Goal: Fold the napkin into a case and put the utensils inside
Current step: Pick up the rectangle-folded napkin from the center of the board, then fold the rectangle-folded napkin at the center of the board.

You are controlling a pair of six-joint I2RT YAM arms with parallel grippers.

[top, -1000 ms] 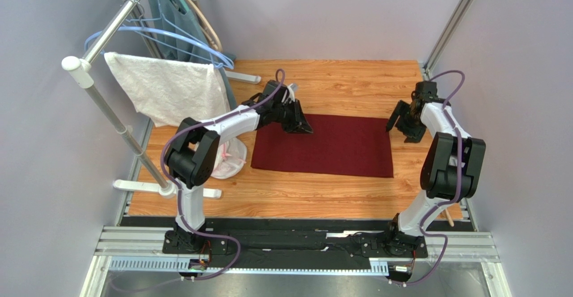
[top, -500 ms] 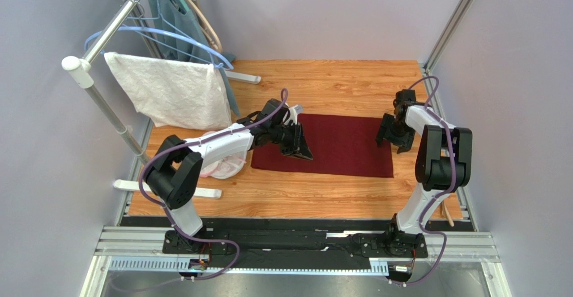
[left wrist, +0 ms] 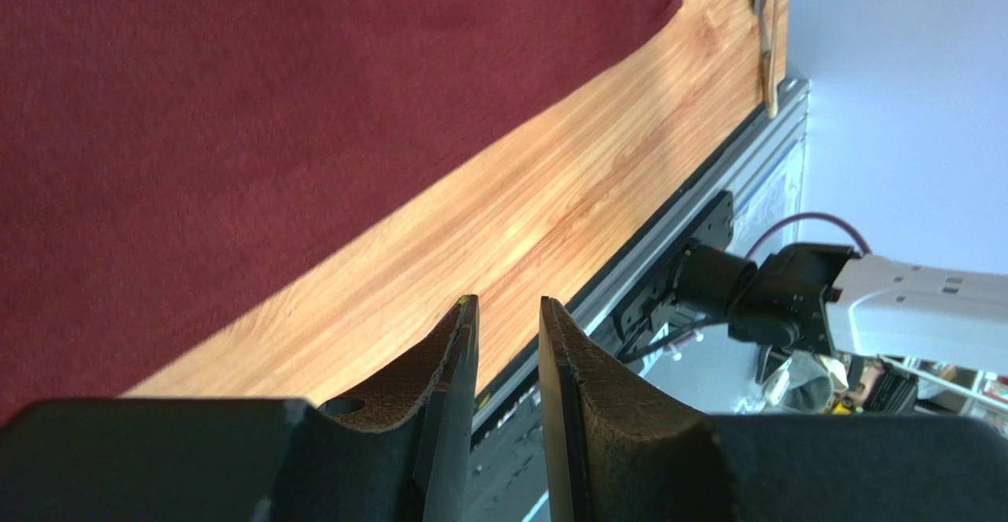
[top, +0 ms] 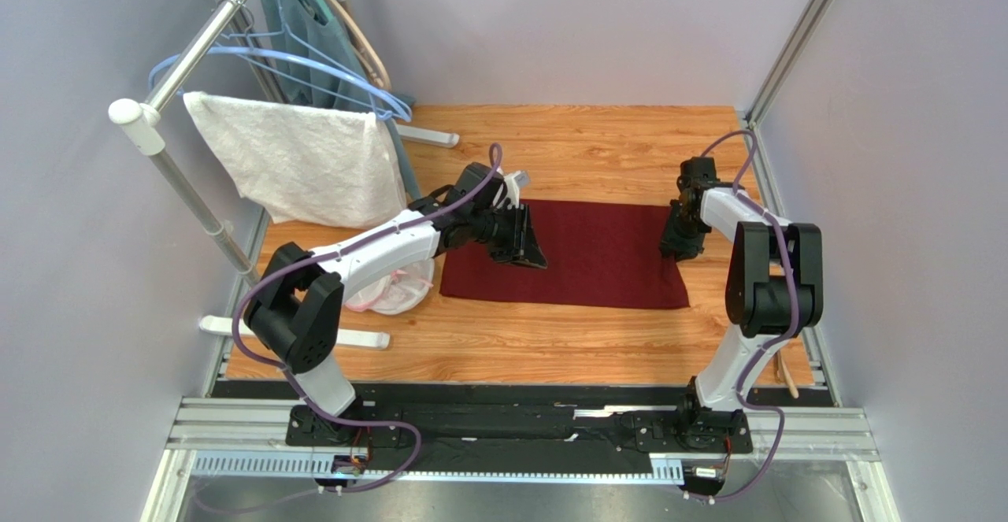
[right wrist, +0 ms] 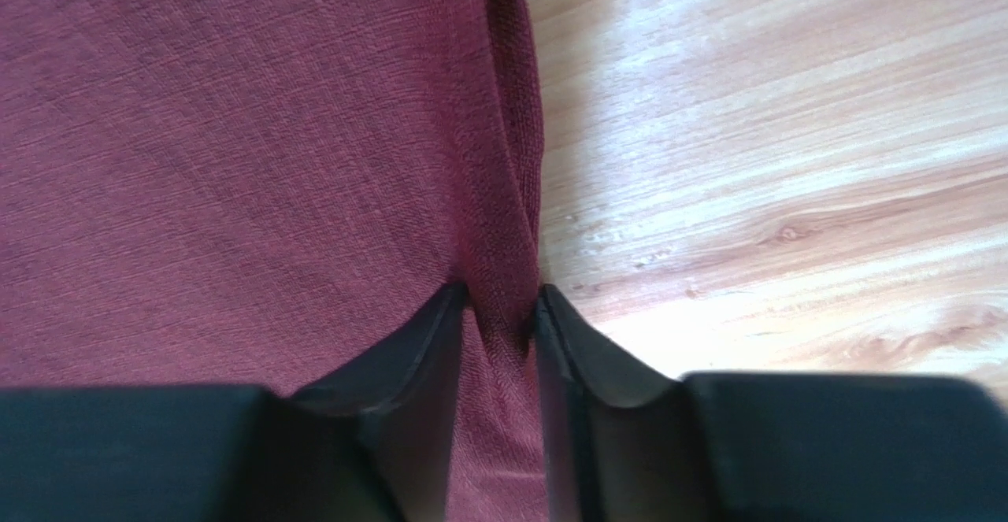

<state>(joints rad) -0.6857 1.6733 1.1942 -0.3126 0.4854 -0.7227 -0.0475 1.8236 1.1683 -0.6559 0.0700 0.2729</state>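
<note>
The maroon napkin (top: 592, 256) lies flat on the wooden table as a wide rectangle. My right gripper (top: 677, 245) is down at its right edge. In the right wrist view a raised fold of the napkin (right wrist: 237, 132) is pinched between that gripper's (right wrist: 497, 292) two fingertips. My left gripper (top: 529, 250) hovers over the left part of the napkin (left wrist: 237, 97). In the left wrist view its (left wrist: 509, 301) jaws stand a narrow gap apart with nothing between them. One slim tan-handled utensil (top: 787, 371) lies at the table's near right corner, also seen in the left wrist view (left wrist: 769, 38).
A white textured towel (top: 296, 156) hangs on a clothes rack at the left, with blue hangers (top: 320, 62) above it. A white and pink bundle (top: 391, 292) lies under my left arm. The rack's white foot (top: 296, 333) rests near the table's left front.
My right gripper has moved left onto the napkin's right edge and closed on a fold of it. My left gripper has shifted slightly over the cloth and opened a little.
</note>
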